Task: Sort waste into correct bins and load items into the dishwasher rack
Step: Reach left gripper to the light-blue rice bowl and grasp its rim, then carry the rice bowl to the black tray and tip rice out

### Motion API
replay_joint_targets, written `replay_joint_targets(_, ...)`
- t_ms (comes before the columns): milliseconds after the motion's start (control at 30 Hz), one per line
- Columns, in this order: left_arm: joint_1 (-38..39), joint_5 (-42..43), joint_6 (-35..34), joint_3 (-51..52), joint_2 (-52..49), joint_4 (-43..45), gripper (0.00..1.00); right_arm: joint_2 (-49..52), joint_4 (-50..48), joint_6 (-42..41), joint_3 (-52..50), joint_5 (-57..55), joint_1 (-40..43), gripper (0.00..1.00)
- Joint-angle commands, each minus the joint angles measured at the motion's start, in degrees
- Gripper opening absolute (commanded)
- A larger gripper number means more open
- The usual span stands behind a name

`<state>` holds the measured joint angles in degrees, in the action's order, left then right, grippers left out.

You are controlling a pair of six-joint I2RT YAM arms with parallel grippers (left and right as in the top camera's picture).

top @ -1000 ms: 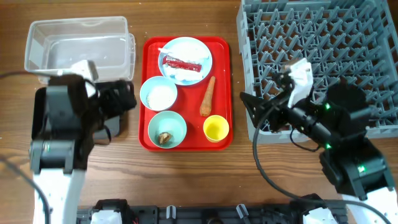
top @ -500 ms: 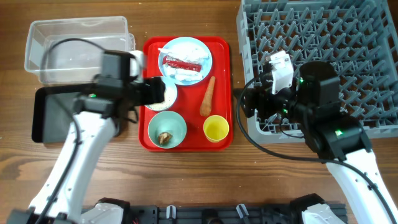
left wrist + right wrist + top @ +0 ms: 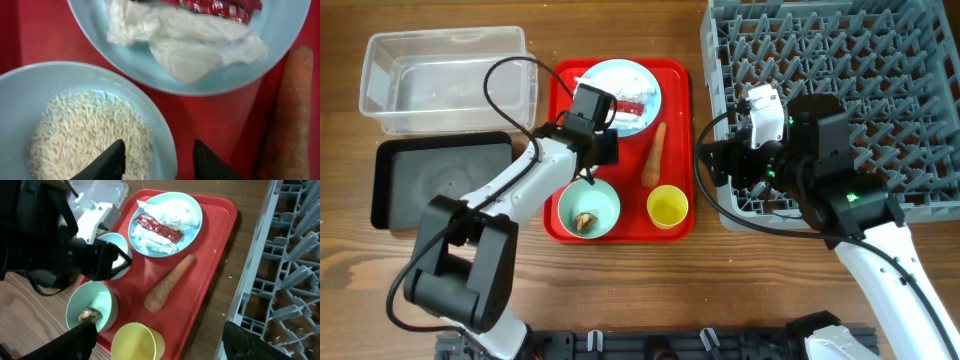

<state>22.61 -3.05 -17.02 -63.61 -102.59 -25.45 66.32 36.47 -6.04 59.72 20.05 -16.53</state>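
Observation:
My left gripper (image 3: 159,155) is open and straddles the right rim of the mint bowl (image 3: 30,95) of white rice (image 3: 85,135), one finger over the rice, the other over the red tray. Just beyond, the pale blue plate (image 3: 100,30) holds crumpled tissues (image 3: 190,45) and the red wrapper (image 3: 220,6). The carrot (image 3: 654,155) lies right of them. My right gripper (image 3: 160,345) hangs wide open above the left edge of the dishwasher rack. The second mint bowl (image 3: 605,200) holds a brown scrap (image 3: 584,221).
Everything sits on a red tray (image 3: 620,236). The clear tub (image 3: 445,75) and black tray (image 3: 435,180) stand to its left. The grey dishwasher rack (image 3: 840,90) fills the right side, its front corner close beside my right arm.
My left arm has swung right from over the black tray to the rice bowl, its jaws narrowing. The right gripper has shifted slightly towards the tray.

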Motion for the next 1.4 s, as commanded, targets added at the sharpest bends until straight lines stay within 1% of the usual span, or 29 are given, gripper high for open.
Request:
replay_joint_targets(0, 0.2, -2.4, -0.2, -0.5, -2.9, 1.9, 0.24, 0.3, 0.1, -0.5, 0.9, -1.0, 0.1, 0.8)
replay_joint_targets(33, 0.2, -2.4, -0.2, -0.5, -3.0, 1.9, 0.2, 0.3, 0.1, -0.5, 0.9, -1.0, 0.1, 0.81)
replay_joint_targets(167, 0.2, -2.4, -0.2, -0.5, -3.0, 2.0, 0.09, 0.3, 0.2, -0.5, 0.9, -1.0, 0.1, 0.79)
replay_joint_targets(200, 0.2, -2.4, -0.2, -0.5, -3.1, 2.1, 0.04, 0.3, 0.4, -0.5, 0.9, -1.0, 0.1, 0.78)
replay_joint_targets(300, 0.1, -1.6, -0.2, -1.0, -0.8, 1.1, 0.04, 0.3, 0.5, -0.5, 0.9, -1.0, 0.1, 0.76)
replay_joint_targets(333, -0.1, 0.3, -0.8, -2.1, 1.1, -0.5, 0.04, 0.3, 0.5, -0.4, 0.9, -1.0, 0.1, 0.75)
replay_joint_targets(367, -0.7, 2.8, -2.9, -4.6, 3.8, -4.0, 0.04, 0.3, 0.5, -0.4, 0.9, -1.0, 0.1, 0.75)
replay_joint_targets(400, -1.4, 5.1, -3.7, -7.0, 6.3, -7.1, 0.04, 0.3, 0.5, -0.4, 0.9, -1.0, 0.1, 0.73)
replay_joint_targets(433, -2.9, 7.8, -4.7, -10.0, 9.6, -11.5, 0.04, 0.3, 0.5, -0.4, 0.9, -1.0, 0.1, 0.73)
replay_joint_targets(500, -6.1, 11.3, -4.7, -12.9, 14.7, -18.2, 0.04, 0.3, 0.5, -0.4, 0.9, -1.0, 0.1, 0.72)
replay_joint_targets(567, -10.8, 12.0, -5.8, -13.0, 19.6, -24.9, 0.04, 0.3, 0.5, -0.4, 0.9, -1.0, 0.1, 0.72)
replay_joint_targets(633, -16.8, 12.0, -5.6, -13.0, 22.1, -31.7, 0.04, 0.3, 0.5, -0.3, 0.9, -1.0, 0.1, 0.72)
replay_joint_targets(700, -25.0, 13.9, 0.4, -12.7, 21.8, -36.6, 0.04, 0.3, 0.6, -0.1, 0.9, -1.0, 0.1, 0.72)
replay_joint_targets(767, -30.1, 17.4, 4.2, -12.2, 20.7, -37.1, 0.04, 0.3, 0.7, -0.1, 0.9, -1.0, 0.1, 0.72)
replay_joint_targets(833, -37.0, 25.4, 9.1, -12.1, 17.8, -36.9, 0.04, 0.3, 0.9, -0.1, 0.9, -1.0, 0.1, 0.73)
replay_joint_targets(900, -43.9, 35.9, 14.3, -12.1, 12.5, -36.3, 0.04, 0.3, 0.9, -0.1, 0.9, -1.0, 0.1, 0.72)
replay_joint_targets(933, -46.1, 39.7, 16.0, -12.1, 10.2, -36.0, 0.04, 0.3, 0.9, -0.1, 0.9, -1.0, 0.1, 0.72)
replay_joint_targets(1000, -50.6, 49.9, 20.0, -12.1, 4.0, -35.4, 0.04, 0.3, 0.9, -0.1, 0.9, -1.0, 0.1, 0.72)
replay_joint_targets(1067, -53.9, 57.7, 22.8, -12.1, -0.5, -35.4, 0.04, 0.3, 0.9, -0.1, 0.9, -1.0, 0.1, 0.73)
replay_joint_targets(1100, -55.5, 60.8, 23.6, -12.1, -2.3, -35.5, 0.04, 0.3, 1.0, -0.1, 0.9, -1.0, 0.1, 0.72)
replay_joint_targets(1200, -58.2, 66.0, 24.3, -12.2, -3.4, -35.5, 0.04, 0.3, 1.0, -0.1, 0.9, -1.0, 0.1, 0.73)
replay_joint_targets(1333, -59.7, 80.1, 24.3, -12.2, -3.4, -35.9, 0.04, 0.3, 1.4, -0.2, 0.9, -1.0, 0.1, 0.72)
replay_joint_targets(1367, -60.1, 82.5, 24.3, -12.2, -3.4, -35.9, 0.04, 0.3, 1.8, -0.2, 0.9, -1.0, 0.1, 0.72)
